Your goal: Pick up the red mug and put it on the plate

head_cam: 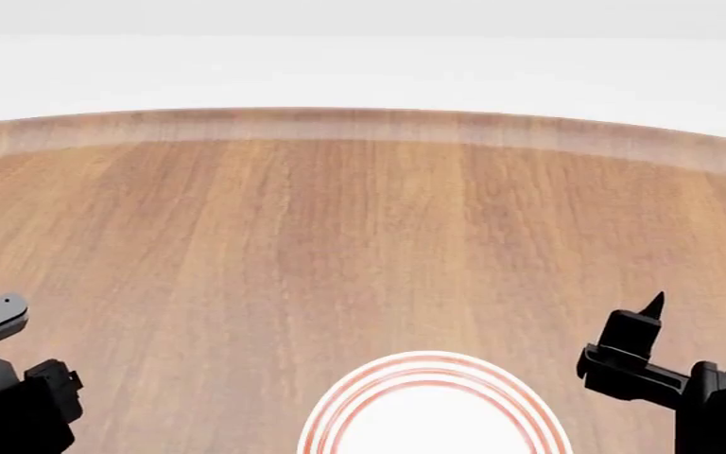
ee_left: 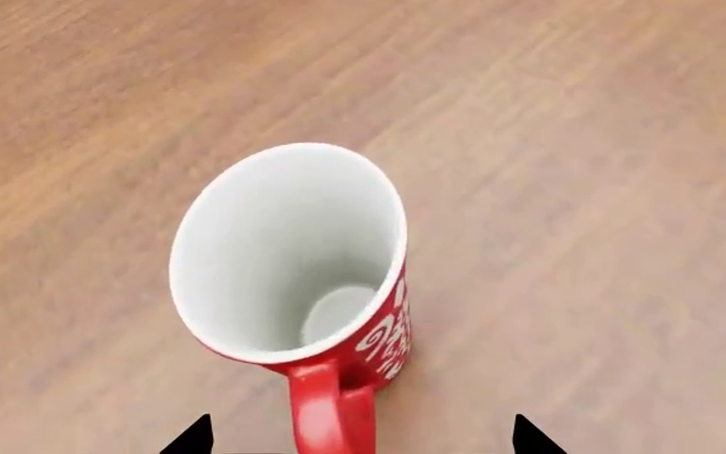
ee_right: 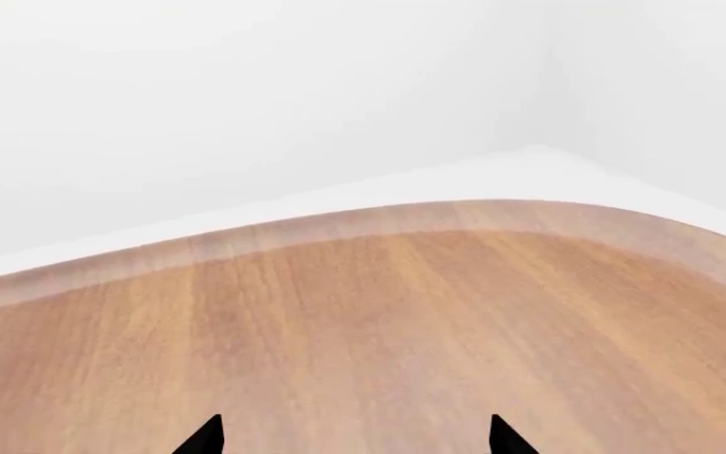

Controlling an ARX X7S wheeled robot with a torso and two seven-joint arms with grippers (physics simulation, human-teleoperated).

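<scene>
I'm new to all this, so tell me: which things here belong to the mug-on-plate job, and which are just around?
Job:
red mug
plate
left tool, open around the mug's handle

Just around:
wooden table
right tool, open, empty

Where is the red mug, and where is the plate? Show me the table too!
red mug [ee_left: 290, 255]: left wrist view, on its white inside wall.
plate [head_cam: 429, 421]: head view, on the white middle inside the red rings.
table [head_cam: 337, 236]: head view, on bare wood.
</scene>
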